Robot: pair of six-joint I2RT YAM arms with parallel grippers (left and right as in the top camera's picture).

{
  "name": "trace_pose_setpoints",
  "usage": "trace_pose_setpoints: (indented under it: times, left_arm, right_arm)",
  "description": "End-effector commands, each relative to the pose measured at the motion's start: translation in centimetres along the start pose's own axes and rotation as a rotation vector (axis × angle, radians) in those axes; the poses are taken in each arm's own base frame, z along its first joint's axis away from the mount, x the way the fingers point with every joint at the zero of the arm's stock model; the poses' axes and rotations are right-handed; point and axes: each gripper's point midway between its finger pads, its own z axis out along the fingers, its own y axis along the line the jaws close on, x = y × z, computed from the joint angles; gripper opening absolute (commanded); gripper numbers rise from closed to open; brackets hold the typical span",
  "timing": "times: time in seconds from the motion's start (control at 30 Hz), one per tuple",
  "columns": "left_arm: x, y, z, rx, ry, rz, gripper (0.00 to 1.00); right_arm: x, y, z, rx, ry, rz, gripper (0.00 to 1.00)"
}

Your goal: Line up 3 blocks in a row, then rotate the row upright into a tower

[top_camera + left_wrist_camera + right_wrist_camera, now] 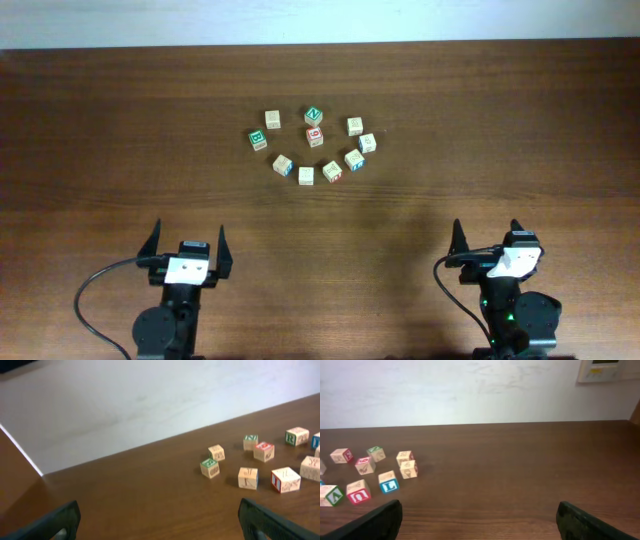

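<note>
A loose ring of small wooden alphabet blocks lies at the table's middle. Among them are a near-plain tan block [273,119] [216,452], a pale block with red-orange print [332,171] [358,492] and a pale block with blue print [354,159] [388,482]. My left gripper [188,236] [159,516] stands open near the front edge at the left, far from the blocks. My right gripper [487,236] [480,516] is open at the front right, also well short of them. Nothing sits between either pair of fingers.
Two green-faced cubes [257,139] [314,115] and a red-faced cube [314,136] share the cluster with other pale cubes [306,175]. Bare brown table [120,150] stretches all round. A white wall [470,390] rises behind the far edge.
</note>
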Motion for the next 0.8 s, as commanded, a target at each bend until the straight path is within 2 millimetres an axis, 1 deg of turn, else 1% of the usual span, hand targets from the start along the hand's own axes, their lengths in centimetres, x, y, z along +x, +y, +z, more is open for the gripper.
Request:
trace_pose_setpoints:
  times: [0.0,0.07,0.17,0.23,0.33,0.43,0.57,0.67,0.77]
  left_arm:
    - [-1.3,0.7,-0.2,-0.027,-0.033,0.011,0.99]
    - [-2.0,0.5,-0.3,-0.005,-0.047,0.012,0.99]
    - [-3.2,0.5,-0.2,0.015,-0.049,0.012,0.99]
    - [-4.6,0.9,0.1,0.021,-0.029,0.012,0.99]
    - [-5.6,1.2,1.0,0.033,0.008,0.012,0.99]
    - [-6.7,1.3,2.6,0.068,0.082,0.01,0.99]
    - [-7.7,0.4,5.5,0.176,0.214,0.0,0.99]
    - [-8.5,-0.4,8.0,0.268,0.316,-0.018,0.99]
    - [-9.9,-1.7,10.1,0.396,0.426,-0.055,0.99]
  right_arm:
    - [-1.6,1.0,-0.4,-0.061,-0.035,-0.01,0.98]
    - [-2.1,1.2,-0.5,-0.069,-0.044,-0.01,0.98]
    - [-3.6,1.7,-0.7,-0.091,-0.05,-0.012,0.98]
    - [-4.8,2.1,-0.5,-0.113,-0.025,-0.01,0.98]
    - [-6.1,2.8,0.1,-0.153,0.016,-0.006,0.98]
    - [-8.7,3.6,1.3,-0.192,0.078,0.002,0.98]
    - [-10.0,3.8,2.7,-0.196,0.273,0.031,0.98]
    - [-11.7,4.2,3.8,-0.212,0.395,0.052,0.98]
    - [-12.4,4.8,5.0,-0.245,0.532,0.08,0.98]
